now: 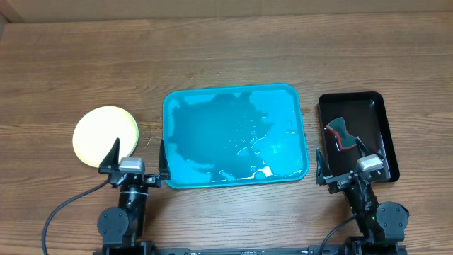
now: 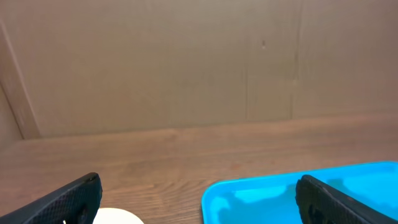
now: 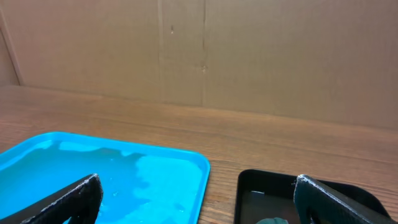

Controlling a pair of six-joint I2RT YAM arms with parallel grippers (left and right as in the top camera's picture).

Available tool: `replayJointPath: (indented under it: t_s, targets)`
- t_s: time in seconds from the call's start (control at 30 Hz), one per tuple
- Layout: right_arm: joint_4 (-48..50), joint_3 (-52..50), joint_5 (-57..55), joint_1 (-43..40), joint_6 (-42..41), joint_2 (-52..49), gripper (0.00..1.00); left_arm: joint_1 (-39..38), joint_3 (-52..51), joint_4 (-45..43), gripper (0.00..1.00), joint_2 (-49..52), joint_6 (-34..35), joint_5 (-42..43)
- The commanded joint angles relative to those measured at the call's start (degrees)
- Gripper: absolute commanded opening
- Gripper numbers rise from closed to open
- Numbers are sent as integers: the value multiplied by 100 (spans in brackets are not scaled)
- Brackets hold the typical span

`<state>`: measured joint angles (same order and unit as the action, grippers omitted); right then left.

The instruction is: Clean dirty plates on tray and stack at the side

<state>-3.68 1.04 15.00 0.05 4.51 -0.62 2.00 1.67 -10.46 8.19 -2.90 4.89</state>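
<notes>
The turquoise tray [image 1: 233, 134] sits wet and without plates at the table's middle; it also shows in the left wrist view [image 2: 261, 193] and the right wrist view [image 3: 124, 180]. A pale yellow-green plate stack [image 1: 105, 134] rests on the table left of the tray; its near edge shows in the left wrist view [image 2: 118, 218]. How many plates are in the stack cannot be told. My left gripper [image 1: 136, 161] is open and empty between the plates and the tray's front left corner. My right gripper [image 1: 352, 164] is open and empty at the front of the black tray.
A narrow black tray [image 1: 357, 134] right of the turquoise tray holds a dark sponge with a red edge [image 1: 341, 134]; the black tray also shows in the right wrist view [image 3: 273, 193]. A cardboard wall [image 2: 186, 62] backs the table.
</notes>
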Motion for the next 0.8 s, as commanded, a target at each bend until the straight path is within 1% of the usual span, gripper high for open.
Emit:
replayJointPath:
  t_s: [0.0,0.13,0.2,0.23,0.27,0.77]
  targets:
    - [35,-59,-42,31,-20,46,100,28,-140,262,99,-306,-551,223]
    - [35,-59,-42,31,-20,46,100,28,-140,813,100,-549,-741,199]
    - [33,-59,-42,31,-20,46,100,28,-140,1088,100,-658,-741,203]
    - [35,-59,-42,31,-20,46,100,26,-140,1375,100,-813,-739,203]
    - [35,-59,-42,31,-20,46,100,22,-140,1438,100,-800,-739,195]
    - [35,-59,-42,31,-20,46,100,22,-140,1432,100,-793,-739,201]
